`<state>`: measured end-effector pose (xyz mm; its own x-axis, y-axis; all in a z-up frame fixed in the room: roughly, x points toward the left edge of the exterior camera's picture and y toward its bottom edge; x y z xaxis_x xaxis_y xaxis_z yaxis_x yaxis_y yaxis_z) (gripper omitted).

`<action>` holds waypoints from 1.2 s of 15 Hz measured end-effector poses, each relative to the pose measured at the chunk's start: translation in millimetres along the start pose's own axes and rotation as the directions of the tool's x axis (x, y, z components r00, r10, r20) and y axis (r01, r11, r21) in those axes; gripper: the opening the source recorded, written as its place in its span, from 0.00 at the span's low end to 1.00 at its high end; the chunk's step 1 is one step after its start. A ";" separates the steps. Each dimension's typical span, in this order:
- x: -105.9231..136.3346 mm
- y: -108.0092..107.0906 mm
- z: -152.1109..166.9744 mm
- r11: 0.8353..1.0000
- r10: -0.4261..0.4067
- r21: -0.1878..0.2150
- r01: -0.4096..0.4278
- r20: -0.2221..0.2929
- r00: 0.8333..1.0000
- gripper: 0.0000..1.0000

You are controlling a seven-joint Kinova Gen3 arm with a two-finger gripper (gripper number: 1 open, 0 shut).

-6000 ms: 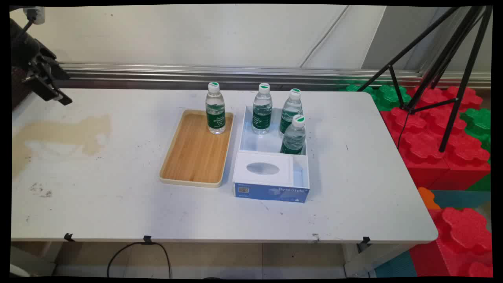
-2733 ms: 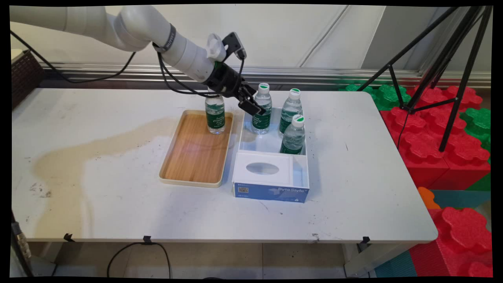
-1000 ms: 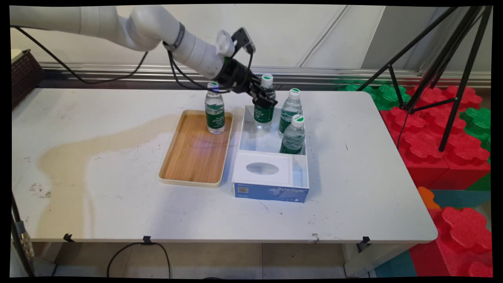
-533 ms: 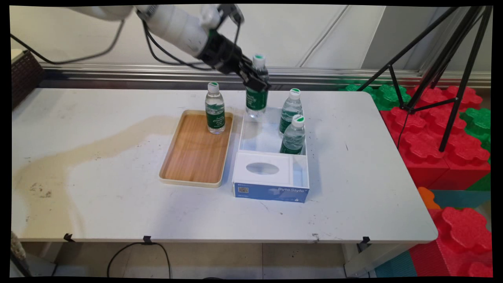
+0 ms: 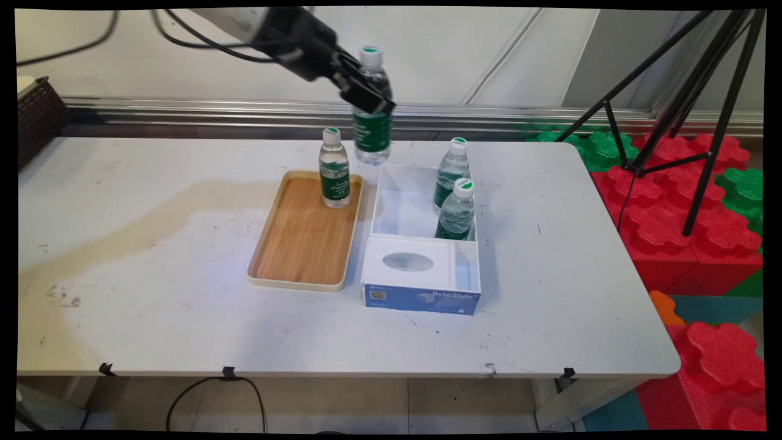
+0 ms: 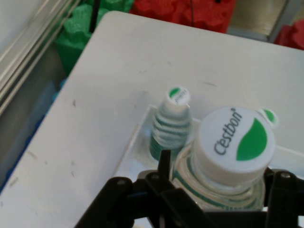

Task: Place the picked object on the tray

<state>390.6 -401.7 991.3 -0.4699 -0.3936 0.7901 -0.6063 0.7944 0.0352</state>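
On the white desk (image 5: pixel 153 293) a wooden tray (image 5: pixel 302 235) carries one upright bottle (image 5: pixel 334 169), and the white box (image 5: pixel 421 244) beside it holds two more. Above the box's far left corner, the hand (image 5: pixel 365 91) hangs in the air, pinching a water bottle (image 5: pixel 372 125) just below its cap.

The white table (image 5: pixel 183 318) is carrying a wooden tray (image 5: pixel 302 244) just left of an open white-and-blue box (image 5: pixel 421 269), with a brownish stain (image 5: pixel 122 226) spreading over the surface well to the left of that box.
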 end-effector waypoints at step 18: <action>-98.4 1.3 -71.9 0.971 0.090 -0.229 -0.073 0.065 0.994 0.00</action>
<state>482.2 -328.7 957.5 -0.5632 -0.3501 0.7485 -0.4078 0.9056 0.1167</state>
